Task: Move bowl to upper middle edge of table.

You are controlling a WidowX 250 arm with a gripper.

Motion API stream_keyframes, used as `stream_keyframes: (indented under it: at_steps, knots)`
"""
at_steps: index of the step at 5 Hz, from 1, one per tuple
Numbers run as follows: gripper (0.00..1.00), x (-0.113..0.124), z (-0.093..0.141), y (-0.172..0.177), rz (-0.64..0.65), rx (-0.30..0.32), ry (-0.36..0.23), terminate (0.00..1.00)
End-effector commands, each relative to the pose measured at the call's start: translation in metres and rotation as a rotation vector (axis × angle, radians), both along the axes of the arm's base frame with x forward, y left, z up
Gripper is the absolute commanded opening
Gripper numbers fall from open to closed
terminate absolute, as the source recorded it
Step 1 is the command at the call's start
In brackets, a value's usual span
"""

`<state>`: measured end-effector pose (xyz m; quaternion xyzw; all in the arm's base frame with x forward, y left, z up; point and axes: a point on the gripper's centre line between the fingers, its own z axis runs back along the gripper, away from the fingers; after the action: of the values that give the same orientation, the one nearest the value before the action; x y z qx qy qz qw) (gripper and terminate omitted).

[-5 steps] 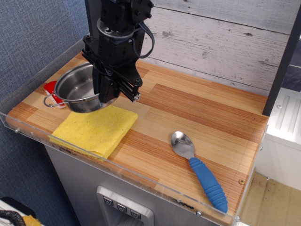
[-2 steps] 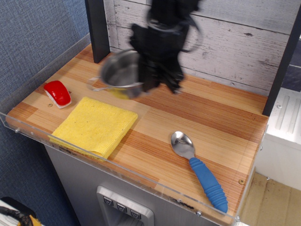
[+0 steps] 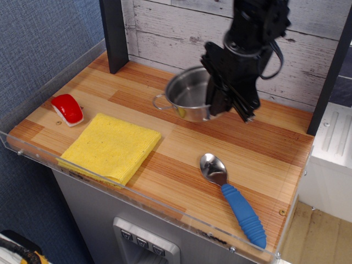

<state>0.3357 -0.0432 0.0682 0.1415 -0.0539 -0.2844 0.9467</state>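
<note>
The shiny steel bowl with wire loop handles hangs tilted just above the wooden table, near the middle of its far edge by the plank wall. My black gripper is shut on the bowl's right rim and comes down from the upper right. One loop handle sticks out on the bowl's left side. The bowl's right side is hidden behind the gripper.
A metal spoon with a blue handle lies at the front right. A yellow cloth lies at the front left, with a red object beside it. A dark post stands at the back left. A clear acrylic rim edges the table.
The gripper has carried the bowl from above the yellow cloth at the left, up and to the right, to the middle of the table's far edge. The red object is now uncovered.
</note>
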Motion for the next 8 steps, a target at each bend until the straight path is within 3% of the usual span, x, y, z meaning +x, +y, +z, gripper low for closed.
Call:
stream_keyframes:
  at_steps: [1,4,5,7,8]
  knots:
    - [0.00,0.022,-0.003,0.007,-0.048,0.010,-0.005,0.00]
    - [0.00,0.021,-0.026,0.005,-0.054,-0.006,0.038,0.00]
    - [1.00,0.021,-0.026,0.006,-0.046,-0.040,0.022,0.00]
    - [1.00,0.013,0.000,0.010,0.008,-0.027,-0.031,0.00]
    - [1.00,0.005,0.016,0.013,0.035,-0.072,-0.086,0.00]
